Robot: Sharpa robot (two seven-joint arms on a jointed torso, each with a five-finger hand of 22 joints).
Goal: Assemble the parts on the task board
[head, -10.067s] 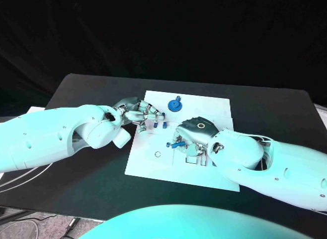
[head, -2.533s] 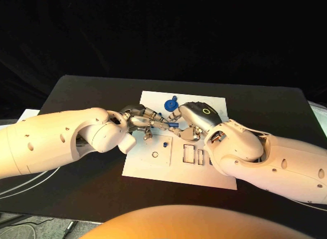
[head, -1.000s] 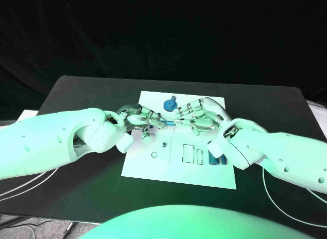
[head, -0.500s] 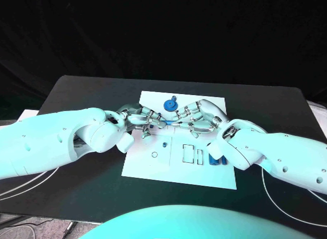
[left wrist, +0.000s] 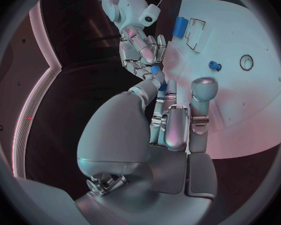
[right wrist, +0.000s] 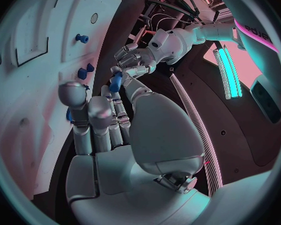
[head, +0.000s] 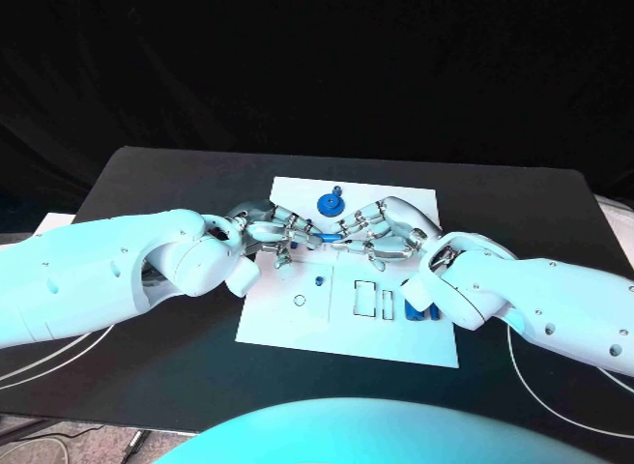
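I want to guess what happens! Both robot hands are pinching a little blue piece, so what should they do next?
Probably the left hand should let go. Both hands' fingers meet on the small blue part above the task board, so the right hand can likely carry it alone.

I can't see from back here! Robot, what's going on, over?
Left hand and right hand meet fingertip to fingertip above the task board, both pinching one small blue part. Blue round part sits just behind. Nothing blocking.
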